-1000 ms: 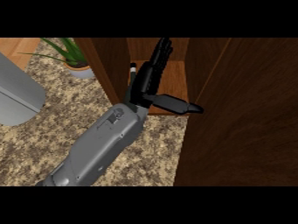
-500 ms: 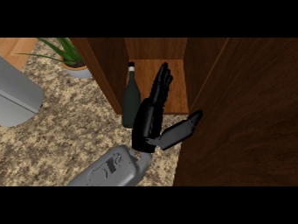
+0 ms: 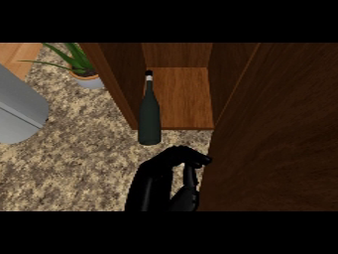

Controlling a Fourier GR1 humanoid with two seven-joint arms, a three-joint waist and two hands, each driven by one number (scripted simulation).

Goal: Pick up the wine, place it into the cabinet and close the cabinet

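Wine bottle (image 3: 149,115) upright at cabinet (image 3: 179,94) front-left edge, base at shelf lip; left hand (image 3: 173,174) now withdrawn just below, fingers curled, empty — placement done, door (image 3: 288,129) unclosed.

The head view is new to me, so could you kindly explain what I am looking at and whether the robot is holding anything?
This single picture is taken as if from the robot's head, looking steeply down at a speckled stone counter. The black shape at the bottom is a robot hand; which of the two it is, I cannot tell. Its fingers are curled and hold nothing. Just above it a dark wine bottle stands upright at the front edge of an open wooden cabinet. The broad brown panel on the right is the cabinet door, not yet closed. At the left are a grey object and, farther back, a potted plant.
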